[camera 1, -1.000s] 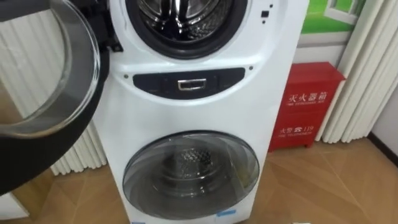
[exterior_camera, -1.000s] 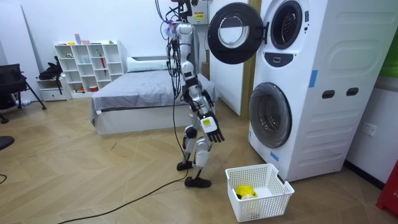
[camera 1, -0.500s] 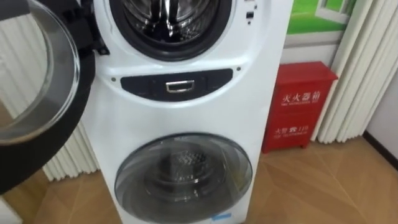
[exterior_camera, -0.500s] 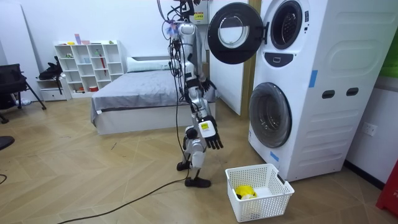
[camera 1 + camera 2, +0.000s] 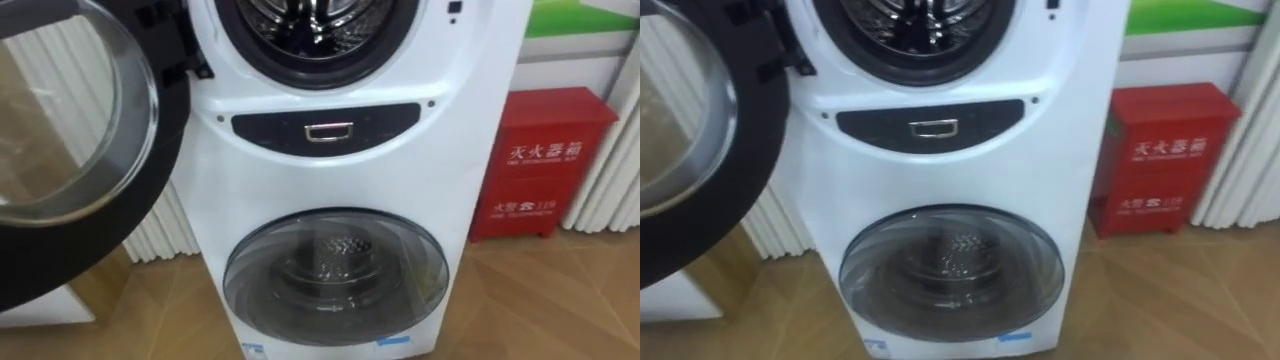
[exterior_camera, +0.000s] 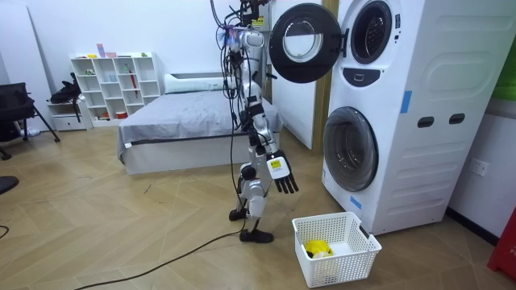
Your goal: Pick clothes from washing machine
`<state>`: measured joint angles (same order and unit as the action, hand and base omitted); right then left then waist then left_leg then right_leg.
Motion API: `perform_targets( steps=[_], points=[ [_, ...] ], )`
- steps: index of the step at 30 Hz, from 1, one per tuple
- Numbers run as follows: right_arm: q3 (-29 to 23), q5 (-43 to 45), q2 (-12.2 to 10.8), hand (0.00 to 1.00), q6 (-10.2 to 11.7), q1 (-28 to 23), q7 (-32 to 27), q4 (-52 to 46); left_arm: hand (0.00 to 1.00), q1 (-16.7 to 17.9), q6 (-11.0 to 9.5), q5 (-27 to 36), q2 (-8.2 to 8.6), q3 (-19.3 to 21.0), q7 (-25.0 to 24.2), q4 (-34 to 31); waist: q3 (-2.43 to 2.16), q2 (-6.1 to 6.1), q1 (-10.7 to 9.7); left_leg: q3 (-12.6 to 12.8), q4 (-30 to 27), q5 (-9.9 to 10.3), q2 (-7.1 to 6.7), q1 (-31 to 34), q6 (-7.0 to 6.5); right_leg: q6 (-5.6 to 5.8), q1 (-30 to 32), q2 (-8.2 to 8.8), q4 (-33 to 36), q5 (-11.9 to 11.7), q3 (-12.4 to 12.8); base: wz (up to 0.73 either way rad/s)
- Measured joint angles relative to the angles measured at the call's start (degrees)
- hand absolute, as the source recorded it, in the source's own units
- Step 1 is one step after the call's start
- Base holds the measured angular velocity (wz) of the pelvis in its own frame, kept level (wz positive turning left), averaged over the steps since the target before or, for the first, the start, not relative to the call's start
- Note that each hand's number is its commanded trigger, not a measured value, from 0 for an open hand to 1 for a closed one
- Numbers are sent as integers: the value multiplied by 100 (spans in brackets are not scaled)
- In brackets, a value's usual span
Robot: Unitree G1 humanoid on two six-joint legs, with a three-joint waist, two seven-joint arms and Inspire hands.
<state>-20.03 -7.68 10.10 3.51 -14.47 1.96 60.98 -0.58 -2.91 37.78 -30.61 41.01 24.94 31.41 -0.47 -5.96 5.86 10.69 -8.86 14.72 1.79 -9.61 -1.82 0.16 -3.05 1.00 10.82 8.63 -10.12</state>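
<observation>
robot standing upright on the wood floor (image 6: 121, 234) at mid frame of the room view, facing the stacked washing machine (image 6: 419, 121) that takes the right half, near it but apart. right arm hangs forward and down from the shoulder with the elbow a bit bent. right hand (image 6: 279, 171) sits at hip height in front of the body, back of the hand to the camera. fingers released, straight and spread, pointing down, holding nothing, clear of the machine.

containers: upper drum (image 5: 315, 25) at top centre of the eye views, open. round upper door (image 5: 60, 150) stands wide to the left, covering the upper left and left edge of the frame. the slice of drum in frame shows bare ribbed metal; whether clothes lie deeper in, cannot tell. dark control panel (image 5: 325, 130) just below the opening. lower door (image 5: 335, 275) at bottom centre, closed, metal drum behind its glass. white basket (image 6: 348, 264) on the floor at lower right of centre in the room view, just before the machine's base and near the robot's feet. yellow thing (image 6: 316, 248) lies at its bottom; cloth or not, cannot tell.

edges: bed (image 6: 185, 121) behind the robot at left of centre, open floor across the lower left. red box (image 5: 545, 165) against the wall right of the machine, white pleated curtain (image 5: 618, 180) at the far right edge.
</observation>
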Motion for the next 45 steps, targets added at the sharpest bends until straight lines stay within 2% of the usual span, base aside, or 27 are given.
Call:
perform_targets(
  steps=[1, 4, 6, 9, 11, 13, 15, 17, 19, 20, 23, 25, 28, 30, 32, 34, 38, 40, 41, 42, 44, 45],
  points=[
    [-37, 88, -2, 0, 3, -42, 9, -114, 0, -1, 0, -110, -140, 44, 54, -57, -10, -14, 48, 0, 0, 0, 1, -4, 0, 0, -17, -2, 0, 0, 6, 0],
    [-123, 152, 3, 0, 8, -134, 18, -120, 0, -26, -1, -260, -366, 102, 92, -115, -9, -45, 39, -46, -6, 0, 0, -8, 0, 4, -100, 9, -15, 2, -50, 8],
    [-123, 150, 0, 0, 6, -151, 43, -121, 0, -69, 11, -257, -419, 92, 103, -214, -3, -49, 29, -92, -32, 0, -10, 4, 0, 5, -90, 32, -12, 3, -93, 14],
    [-147, 184, 32, 0, 6, -173, 80, -123, 0, -80, 19, -275, -428, 66, 105, -641, 14, -26, -24, -158, -43, 1, -39, 16, -1, 27, -96, 83, 2, 46, -122, 11],
    [-144, 255, 85, 0, 6, -171, 131, -123, 0, -105, 16, -507, -483, -24, 101, -776, 22, -14, -101, -201, -26, 1, -55, 20, -4, 38, -92, 72, 28, 66, -134, 8],
    [-132, 364, 90, 0, 4, -144, 223, -116, 0, -248, 13, -759, -510, -149, 82, -1078, 55, 58, -147, -207, -35, 0, -57, 35, -5, 31, -73, 79, 110, 100, -134, 0],
    [-124, 366, 100, 0, 3, -148, 250, -117, 0, -319, 13, -761, -510, -294, 90, -1271, 59, 88, -208, -204, -35, 1, -54, 35, -5, 29, -80, 66, 93, 99, -120, 0],
    [-116, 386, 101, 0, -2, -143, 279, -109, 0, -443, 14, -810, -510, -338, 82, -1248, 73, 121, -281, -215, -37, 0, -55, 30, -5, 29, -93, 64, 88, 99, -127, 0],
    [-104, 436, 101, 0, -64, -112, 373, -109, 0, -671, 42, -1018, -527, -526, 44, -1097, 110, 180, -311, -215, -53, 0, -56, 42, -5, 29, -59, 67, 86, 98, -126, 0],
    [-105, 450, 102, 0, -68, -111, 399, -109, 0, -671, 49, -1092, -532, -541, 28, -1070, 118, 198, -319, -216, -54, 0, -55, 47, -5, 29, -47, 69, 84, 98, -132, 5],
    [-112, 498, 104, 0, -104, -73, 447, -124, 0, -672, 159, -1146, -530, -720, -36, -945, 114, 268, -403, -215, -82, -1, -53, 124, -7, 35, 10, 83, 76, 82, -177, 10],
    [-106, 619, 101, 0, -101, -76, 449, -174, 0, -672, 333, -1359, -520, -942, -130, -862, 108, 301, -454, -234, -83, -10, -56, 146, -23, 44, 10, 97, 64, 58, -205, 14],
    [-113, 769, 106, 0, -103, -86, 451, -218, 0, -672, 418, -1554, -507, -1113, -187, -764, 107, 317, -499, -236, -82, -18, -65, 147, -36, 58, 18, 98, 67, 44, -82, 7],
    [-39, 786, 108, 0, -101, -134, 488, -321, 0, -672, 436, -1553, -460, -1283, -200, -575, 108, 325, -572, -232, -83, -27, -72, 142, -48, 62, 11, 107, 73, 38, -78, 0],
    [25, 808, 107, 0, -101, -158, 527, -328, 0, -672, 457, -1553, -343, -1404, -202, -543, 111, 366, -611, -220, -89, -33, -74, 148, -54, 62, 17, 112, 81, 38, -75, 0],
    [62, 807, 107, 0, -101, -201, 573, -355, 0, -672, 487, -1615, -137, -1467, -215, -544, 113, 440, -669, -171, -85, -36, -69, 142, -55, 57, 38, 99, 95, 35, -10, -8],
    [105, 810, 101, 0, -99, -199, 575, -424, 0, -672, 558, -1649, 145, -1699, -240, -542, 118, 502, -782, -108, -91, -54, -60, 241, -68, 53, 107, 79, 69, -72, 76, -9],
    [140, 829, 82, 0, -99, -241, 617, -424, 0, -672, 563, -1784, 323, -2127, -336, -544, 120, 502, -880, -179, -104, -69, -73, 306, -96, 83, 109, 86, 39, -141, 179, 17],
    [146, 836, 63, 0, -99, -237, 635, -426, 0, -672, 577, -1823, 332, -2295, -371, -544, 120, 503, -895, -193, -105, -74, -79, 312, -105, 94, 111, 85, -5, -167, 234, 11],
    [216, 845, 51, 0, -99, -198, 676, -426, 0, -673, 631, -1964, 333, -2559, -467, -554, 123, 497, -907, -196, -123, -80, -81, 367, -117, 109, 131, 83, -48, -213, 271, 4],
    [300, 955, 30, 0, -101, -113, 723, -443, 0, -672, 838, -2019, 353, -2800, -606, -796, 123, 492, -907, -198, -192, -81, -82, 483, -125, 113, 203, 89, -65, -270, 272, 7],
    [299, 1063, 0, 0, -106, -130, 751, -565, 0, -671, 1049, -2060, 413, -2958, -703, -1082, 130, 479, -856, -198, -232, -85, -77, 541, -132, 119, 205, 89, -136, -331, 252, 27]
  ],
)
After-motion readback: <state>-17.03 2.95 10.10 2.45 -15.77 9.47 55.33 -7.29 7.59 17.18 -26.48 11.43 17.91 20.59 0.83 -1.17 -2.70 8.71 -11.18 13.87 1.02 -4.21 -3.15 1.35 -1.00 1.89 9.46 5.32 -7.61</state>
